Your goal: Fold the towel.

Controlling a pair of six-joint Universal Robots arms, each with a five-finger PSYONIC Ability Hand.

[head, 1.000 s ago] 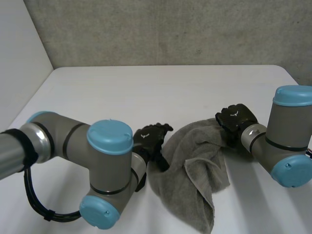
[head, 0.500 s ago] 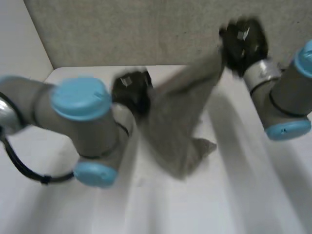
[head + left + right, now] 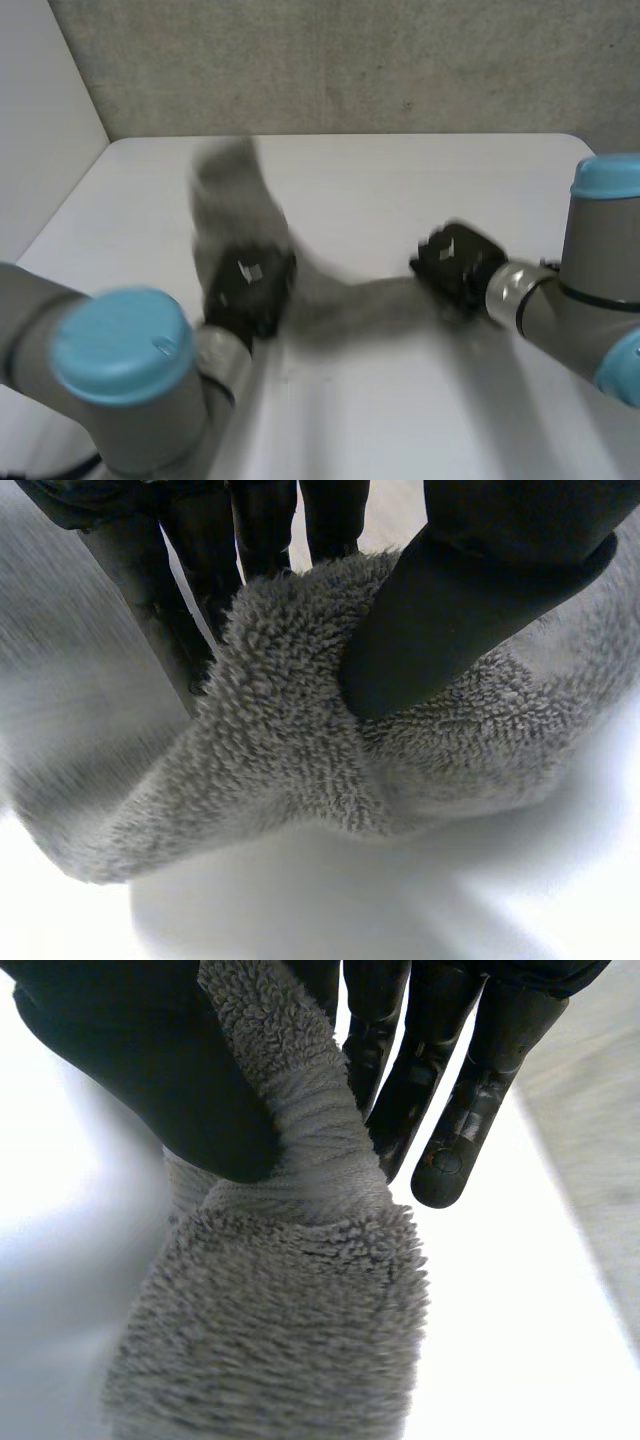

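Starting at our left, we see the grey left arm with its light-blue cap reaching in over the white table and ending in the black left hand. That hand is clamped on the grey terry-cloth towel. In the left wrist view its thumb presses a thick bunch of pile against the fingers behind it. A blurred part of the towel rises above and behind the left hand in the head view, and we cannot tell which corner or edge it is.

From there the cloth runs as a band across the middle of the table to the black right hand. We cannot tell whether that band touches the table top. The right hand is also closed on the towel. In the right wrist view a narrow ridge of cloth is pinched between thumb and fingers, and the towel spreads wider beyond the thumb. The grey right arm with its light-blue cap comes in from the right.
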